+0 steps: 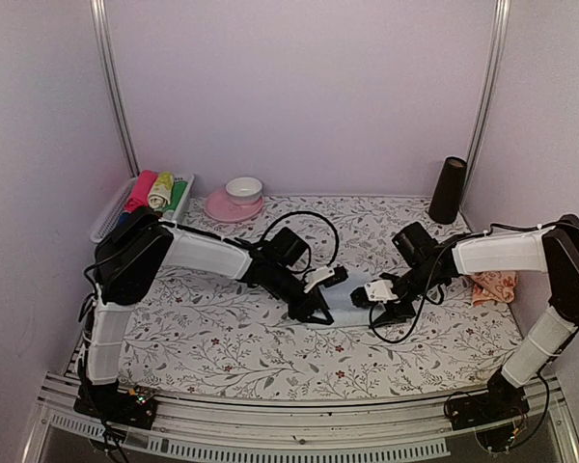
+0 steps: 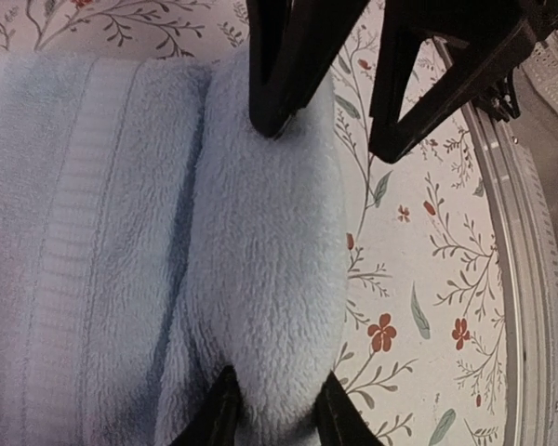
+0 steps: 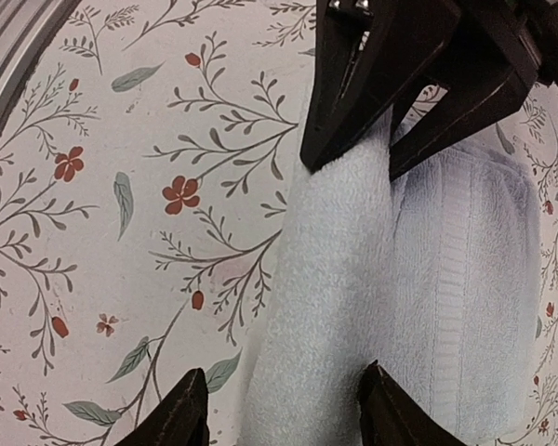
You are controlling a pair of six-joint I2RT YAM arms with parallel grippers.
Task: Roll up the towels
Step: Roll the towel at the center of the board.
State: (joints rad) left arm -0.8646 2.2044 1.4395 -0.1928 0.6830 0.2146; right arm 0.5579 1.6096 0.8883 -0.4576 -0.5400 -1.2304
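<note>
From above, your left pincer (image 1: pixel 318 311) and right pincer (image 1: pixel 378 307) meet nose to nose over the pale blue towel (image 1: pixel 345 307), which lies between them on the table sheet (image 1: pixel 222 338). The peach towel (image 1: pixel 492 285) lies behind the right pincer, beside its arm, not rolled.

In the left wrist view, the left pincer is part open astride the rolled fold (image 2: pixel 270 279) of the blue towel. On one side of it the flat part spreads. On the other side is bare sheet, then the metal rail (image 2: pixel 530 279), so the room there is limited.

In the right wrist view, the right pincer is released, its fingers wide astride the fold without squeezing. I think the risk is this: if only one end is gripped, turning it alone may twist the roll or let it come loose. The two pincers are also very near and could knock together.
</note>
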